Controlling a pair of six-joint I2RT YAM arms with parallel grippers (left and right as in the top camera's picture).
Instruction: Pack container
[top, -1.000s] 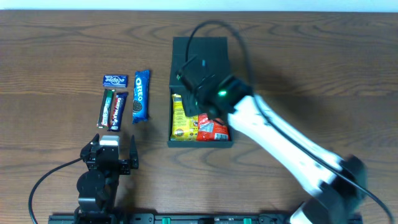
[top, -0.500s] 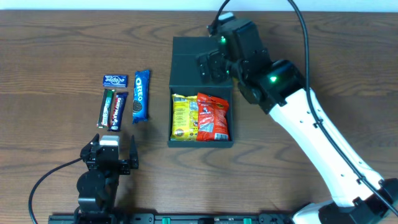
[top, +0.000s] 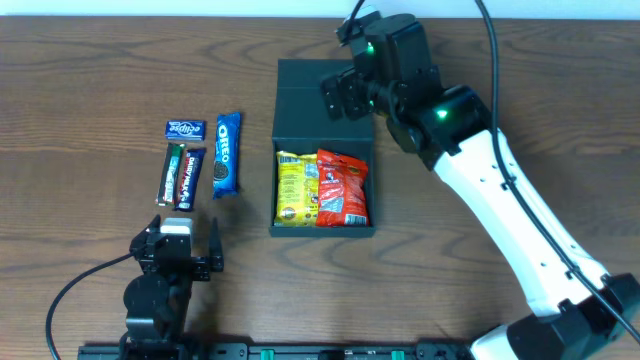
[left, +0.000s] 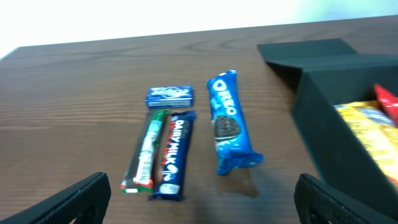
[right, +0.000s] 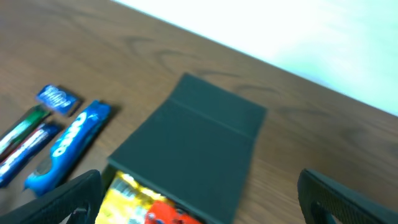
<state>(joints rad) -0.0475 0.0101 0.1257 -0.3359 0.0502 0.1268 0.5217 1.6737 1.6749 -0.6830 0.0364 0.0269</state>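
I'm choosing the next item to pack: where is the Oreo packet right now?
In the overhead view, the Oreo packet lies on the table left of the container, outside it, with the Dairy Milk bar just to its left.

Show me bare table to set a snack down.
Free: the strip between the Oreo packet and the container; the wood left of the Eclipse pack and bars. Crowded: among those snacks, and right of the container under the right arm.
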